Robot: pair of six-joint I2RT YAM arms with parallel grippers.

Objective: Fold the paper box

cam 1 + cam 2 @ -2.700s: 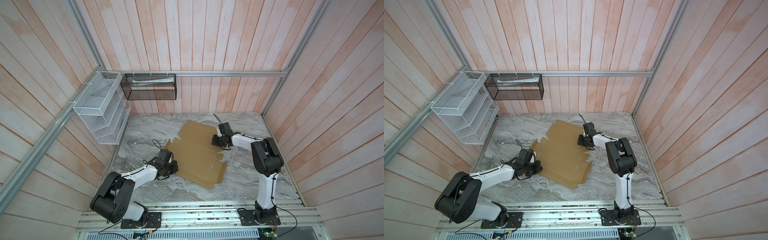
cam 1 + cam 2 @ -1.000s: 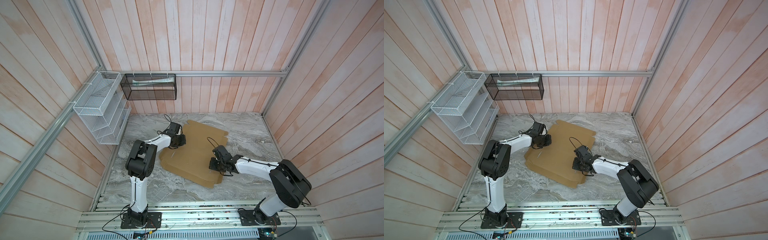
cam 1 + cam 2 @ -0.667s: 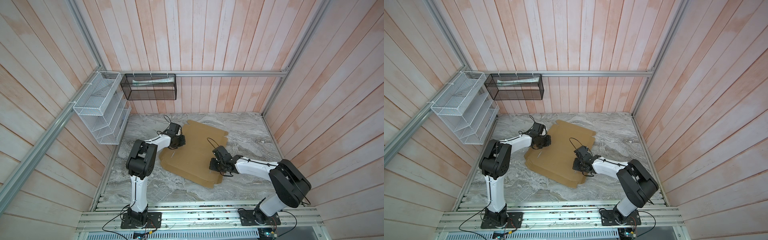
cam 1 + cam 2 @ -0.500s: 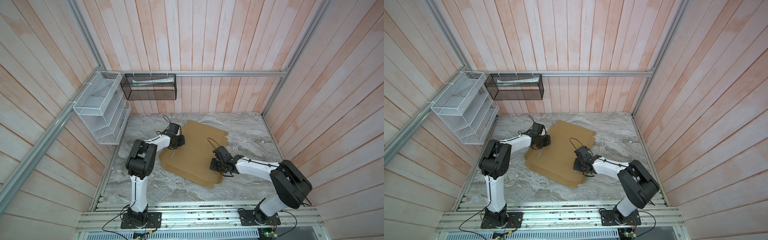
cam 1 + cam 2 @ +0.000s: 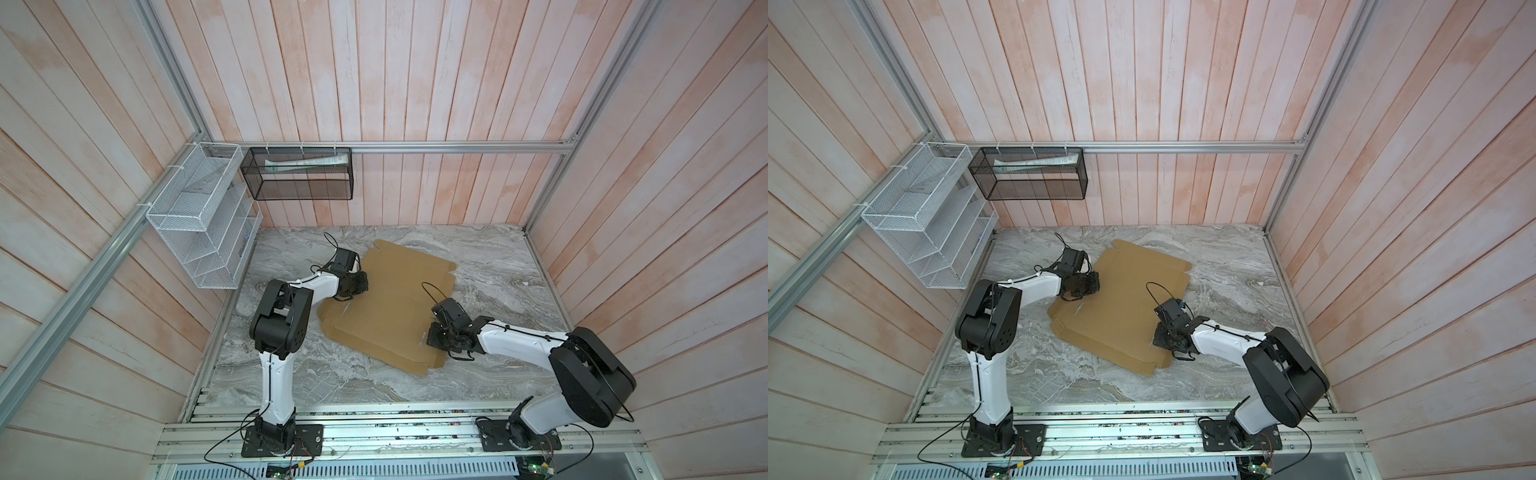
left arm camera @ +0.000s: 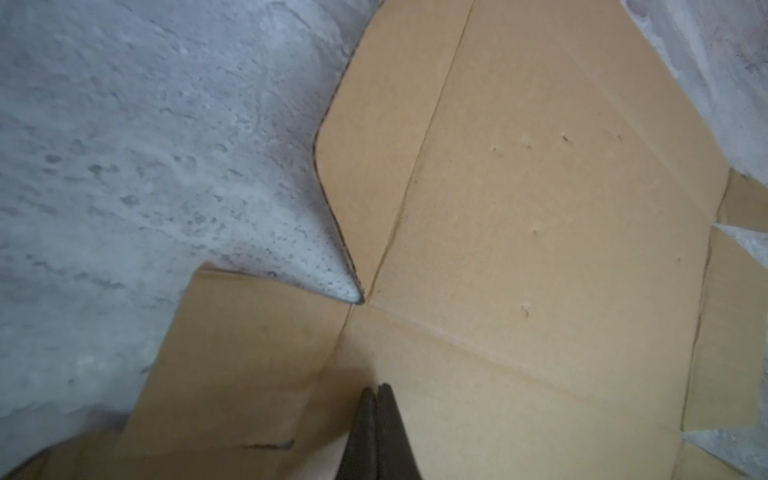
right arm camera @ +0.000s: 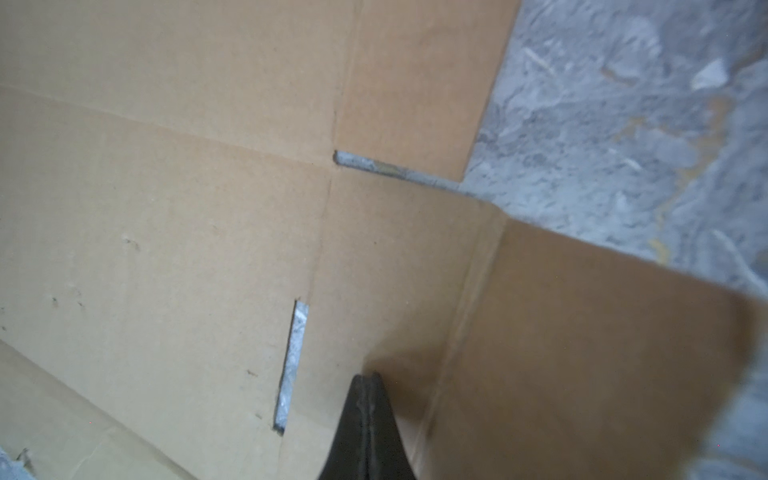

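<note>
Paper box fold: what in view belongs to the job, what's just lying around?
Job: paper box, on the table; left gripper, shut, over the cardboard; right gripper, shut, over the cardboard.
Lying about: white wire rack, black mesh basket, both hung on the walls; pale flat item in the basket.

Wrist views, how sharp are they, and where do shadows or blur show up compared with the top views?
Left wrist view: soft, dim; the shut left hand is a blurred dark wedge over the tan-brown corrugated cardboard sheet. Right wrist view: a shadow lies beside the right hand on the cardboard, and the flap nearest the lens is smeared. Both top views: sharp, evenly lit, no glare.
</note>
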